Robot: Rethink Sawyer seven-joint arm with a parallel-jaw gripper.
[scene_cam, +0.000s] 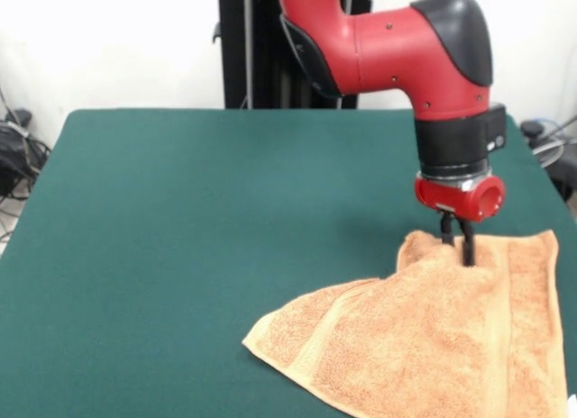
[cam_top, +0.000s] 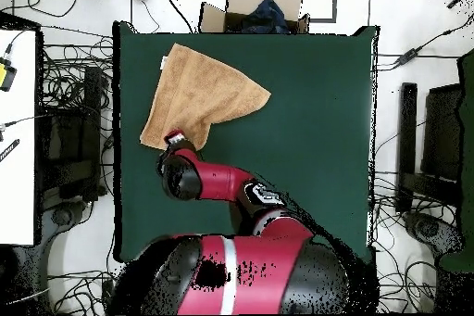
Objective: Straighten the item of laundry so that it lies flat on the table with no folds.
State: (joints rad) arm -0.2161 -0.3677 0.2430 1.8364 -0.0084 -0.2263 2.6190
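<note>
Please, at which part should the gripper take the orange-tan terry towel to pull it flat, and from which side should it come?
Probably the folded-in corner of the orange-tan terry towel, where the gripper already stands on the cloth near the robot. That corner is doubled over, giving the towel a triangular outline on the dark green felt table. Come straight down from above, pinch the upper layer, and draw it outward.
</note>
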